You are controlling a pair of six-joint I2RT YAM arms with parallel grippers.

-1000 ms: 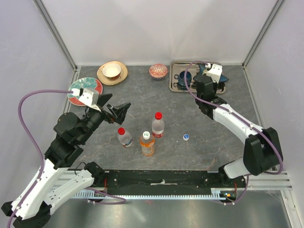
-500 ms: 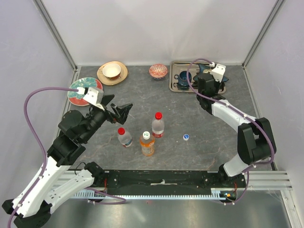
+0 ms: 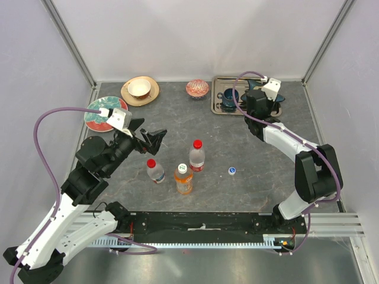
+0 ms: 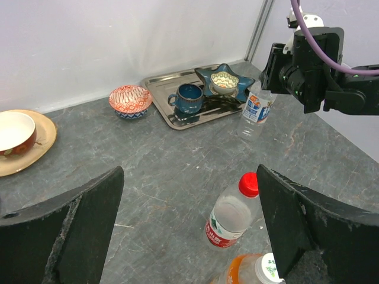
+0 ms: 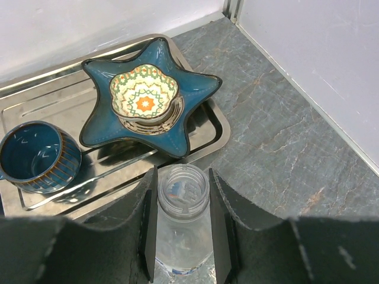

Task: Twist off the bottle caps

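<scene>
An uncapped bottle [image 5: 182, 188] is clamped upright by the right gripper [image 5: 182, 219] (beside the tray [image 5: 220, 131]), while the red-capped bottle [image 4: 232, 216] stands upright nearer, below the spread-open left gripper [image 3: 148, 135].

A steel tray [image 4: 160, 92] holds a blue mug [image 4: 188, 97] and star-shaped dish [image 4: 224, 81], a red bowl [image 4: 130, 100] just beside it.

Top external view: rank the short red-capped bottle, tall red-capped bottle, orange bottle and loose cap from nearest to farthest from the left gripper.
1. short red-capped bottle, just nearward of the left gripper, whose jaws stand wide open.
2. tall red-capped bottle, to the gripper's right, and orange bottle, nearward and right: too close to call.
3. loose cap, right of all three bottles.
</scene>
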